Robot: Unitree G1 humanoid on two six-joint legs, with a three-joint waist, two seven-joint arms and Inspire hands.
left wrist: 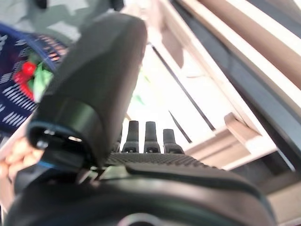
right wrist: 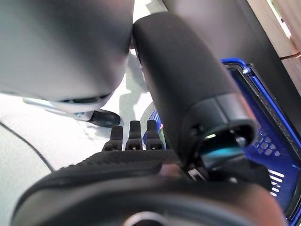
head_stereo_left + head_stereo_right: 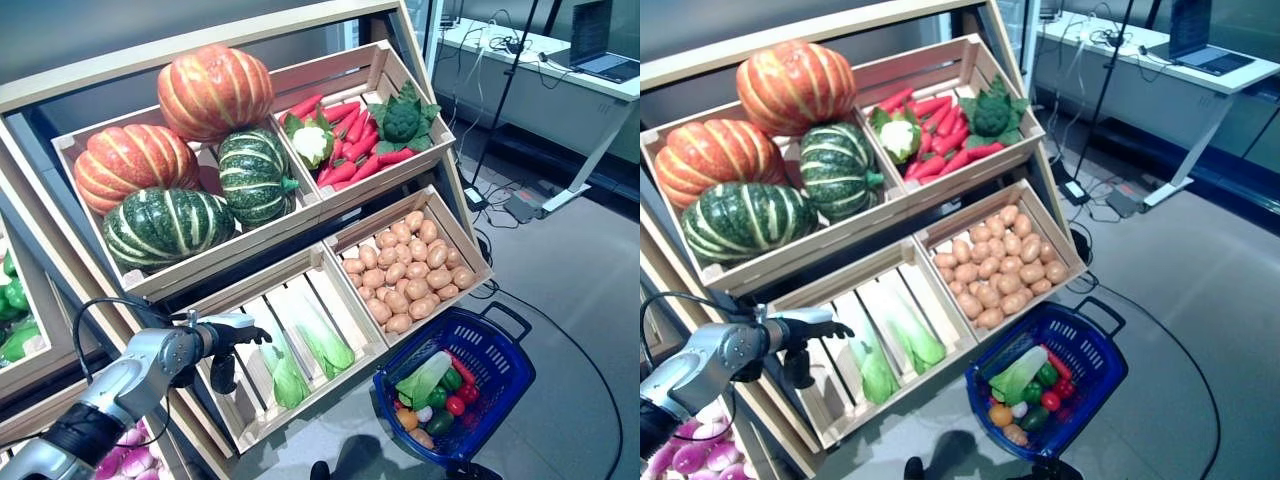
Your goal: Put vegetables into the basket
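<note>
Two hands belong to the robot, and both show in the head views, the left hand low at the near left, its fingers stretched out straight and empty over the near left corner of the lower left crate (image 3: 243,398). The right hand (image 2: 141,155) shows just at the bottom edge of the head views and in its own wrist view, fingers straight and holding nothing, with the blue basket (image 2: 277,155) just beyond it. Pink vegetables (image 3: 130,462) lie in a bin at the near left edge, below the left arm. On the floor at the near right stands the basket (image 3: 505,360), already holding a leafy green, tomatoes, small green vegetables and an orange one. Inside the lower left crate lie two leafy greens (image 3: 305,360), one beside the other, just past the left hand's fingertips. Next to it on the right, the lower right crate is full of potatoes (image 3: 405,270). Higher and farther back, the upper left crate carries four pumpkins (image 3: 185,150), two orange and two dark green with pale stripes. The upper right crate holds red chillies (image 3: 350,150), a cauliflower (image 3: 310,143) and a broccoli (image 3: 402,118). Farthest off, at the right, a white desk (image 3: 560,85) carries a laptop.
</note>
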